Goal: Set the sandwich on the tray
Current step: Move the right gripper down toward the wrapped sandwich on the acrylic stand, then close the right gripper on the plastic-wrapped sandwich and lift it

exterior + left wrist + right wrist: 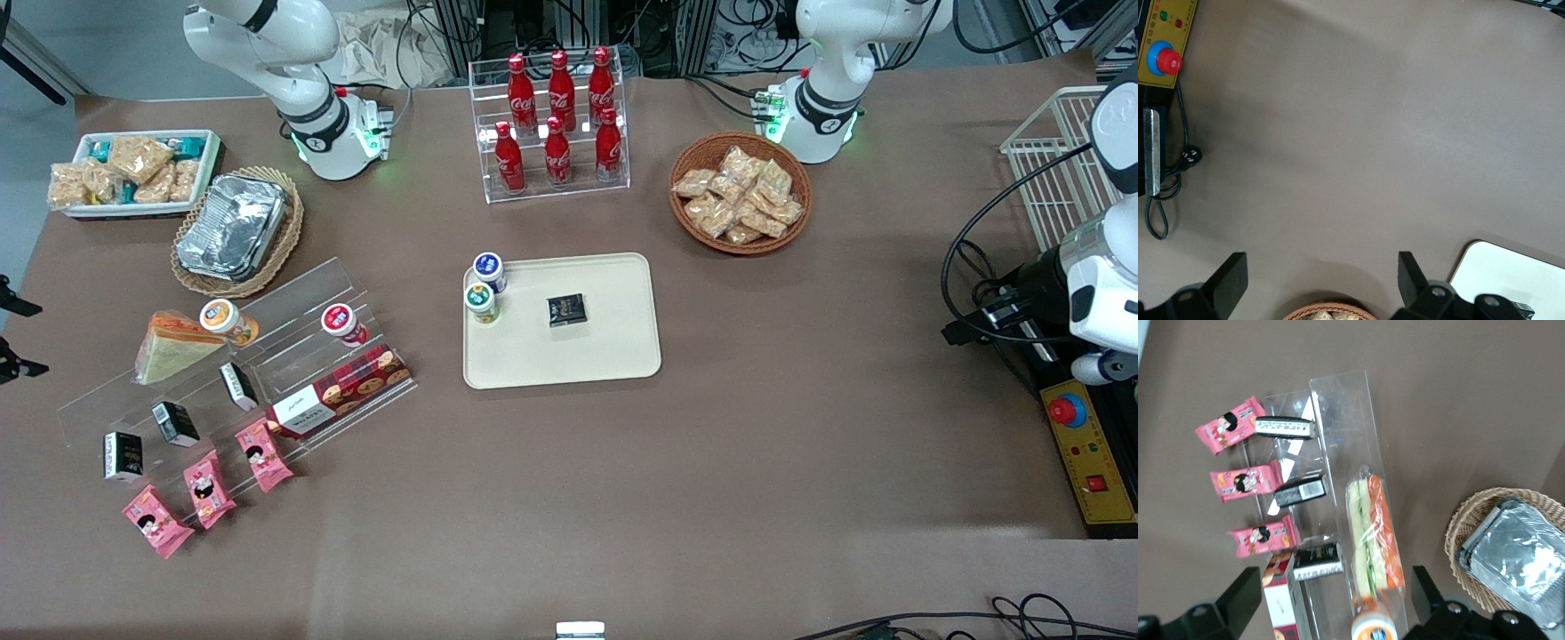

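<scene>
The sandwich (173, 345), a wrapped wedge with pale bread and orange filling, lies on the top step of a clear acrylic shelf (293, 307) toward the working arm's end of the table. An orange cup (228, 322) lies against it. In the right wrist view the sandwich (1375, 533) lies below my gripper (1333, 580), which is open, empty and well above the shelf. The gripper is at the far left edge of the front view. The cream tray (613, 356) sits mid-table and shows in the left wrist view (1511, 273). It holds two small cups (484, 289) and a black packet (565, 309).
The shelf also holds a red-lidded cup (342, 324), black packets (175, 423), a cookie box (340, 391) and pink packets (209, 487). A foil tray in a wicker basket (236, 229), a white bin of snacks (133, 172), a cola rack (556, 124) and a snack basket (740, 191) stand farther back.
</scene>
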{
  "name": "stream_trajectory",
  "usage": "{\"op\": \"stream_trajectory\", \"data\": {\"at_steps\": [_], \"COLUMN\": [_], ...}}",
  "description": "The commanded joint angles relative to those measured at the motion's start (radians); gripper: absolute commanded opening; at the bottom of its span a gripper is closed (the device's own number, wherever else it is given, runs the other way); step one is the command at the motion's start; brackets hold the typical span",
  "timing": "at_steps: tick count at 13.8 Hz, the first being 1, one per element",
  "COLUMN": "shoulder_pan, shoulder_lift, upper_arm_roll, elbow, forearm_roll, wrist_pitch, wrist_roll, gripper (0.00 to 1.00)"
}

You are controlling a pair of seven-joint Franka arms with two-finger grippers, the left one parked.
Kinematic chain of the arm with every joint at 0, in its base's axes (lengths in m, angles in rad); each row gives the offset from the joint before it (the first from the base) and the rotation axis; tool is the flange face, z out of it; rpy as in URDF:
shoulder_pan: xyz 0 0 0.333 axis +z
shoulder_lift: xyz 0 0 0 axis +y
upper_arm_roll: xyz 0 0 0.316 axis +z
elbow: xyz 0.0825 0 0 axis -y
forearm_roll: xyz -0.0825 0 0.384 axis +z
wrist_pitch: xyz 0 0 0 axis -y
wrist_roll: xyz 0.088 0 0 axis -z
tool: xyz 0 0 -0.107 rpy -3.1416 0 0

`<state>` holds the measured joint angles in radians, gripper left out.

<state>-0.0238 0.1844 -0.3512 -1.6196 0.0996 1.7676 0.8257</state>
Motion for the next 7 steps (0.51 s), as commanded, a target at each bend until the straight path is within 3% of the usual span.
{"op": "stream_trajectory", "data": {"at_steps": [1,7], "shoulder_pan": [0.01,0.028], "shoulder_lift": [-0.026,-0.078], "upper_arm_roll": [-0.002,0.003], "elbow": [-0.103,-0.271], "forearm_roll": [0.015,0.012], "wrist_pitch": [0.105,0.243], "wrist_roll": [0.067,0.073], "gripper": [1.0,1.0]}}
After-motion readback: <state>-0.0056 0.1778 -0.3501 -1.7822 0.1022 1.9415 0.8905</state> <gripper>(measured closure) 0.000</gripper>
